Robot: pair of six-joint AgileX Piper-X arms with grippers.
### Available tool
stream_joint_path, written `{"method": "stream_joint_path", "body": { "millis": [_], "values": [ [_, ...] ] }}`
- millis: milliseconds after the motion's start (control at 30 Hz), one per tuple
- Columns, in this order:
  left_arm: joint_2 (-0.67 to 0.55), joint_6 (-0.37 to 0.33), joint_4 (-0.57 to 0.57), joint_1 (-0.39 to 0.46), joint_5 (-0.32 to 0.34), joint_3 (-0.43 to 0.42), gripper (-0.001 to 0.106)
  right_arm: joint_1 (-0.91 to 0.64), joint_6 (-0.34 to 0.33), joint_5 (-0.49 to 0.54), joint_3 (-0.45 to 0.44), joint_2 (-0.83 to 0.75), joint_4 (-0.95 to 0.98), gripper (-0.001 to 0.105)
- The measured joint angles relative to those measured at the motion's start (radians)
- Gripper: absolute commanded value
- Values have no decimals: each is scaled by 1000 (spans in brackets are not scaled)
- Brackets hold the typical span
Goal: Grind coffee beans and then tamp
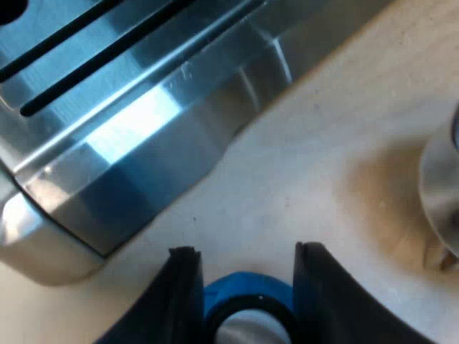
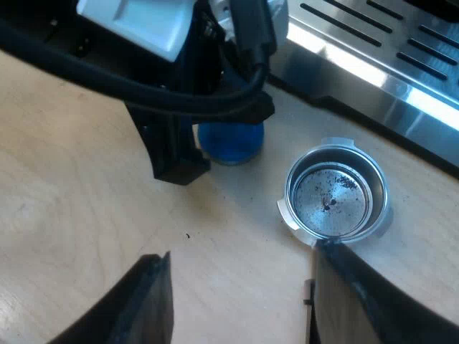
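My left fingers (image 1: 179, 294) clasp the blue tamper (image 1: 247, 295), which stands on the tabletop (image 2: 86, 186) by the espresso machine (image 1: 143, 122). My right fingers (image 2: 143, 301) gape wide and empty, with the metal holder (image 2: 333, 197) just beside one.

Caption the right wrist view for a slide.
Loose metal holder beside the espresso machine; left gripper at the blue tamper nearby.

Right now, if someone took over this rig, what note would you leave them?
Left gripper: shut on the blue tamper, which stands on the table by the espresso machine.
Right gripper: open, over the table next to the metal holder.
The holder lies loose on the table, with only specks of grounds in its basket.
Done: no ground dose to be seen.
Left: grind into the holder, then tamp.
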Motion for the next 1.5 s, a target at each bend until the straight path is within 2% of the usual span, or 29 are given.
{"method": "stream_joint_path", "body": {
  "millis": [333,467,833,1067,1333,1500],
  "values": [
    [-136,0,73,0,0,0,1,0,0,0,0,0,0,47],
    [-229,0,105,0,0,0,1,0,0,0,0,-16,2,47],
    [-483,0,339,0,0,0,1,0,-1,21,0,-102,52,47],
    [-611,0,431,0,0,0,1,0,-2,34,0,-168,114,47],
    [-740,0,541,0,0,0,1,0,12,88,0,-295,254,47],
    [-770,0,601,0,0,-16,1,0,20,127,0,-354,326,47]
  ]
}}
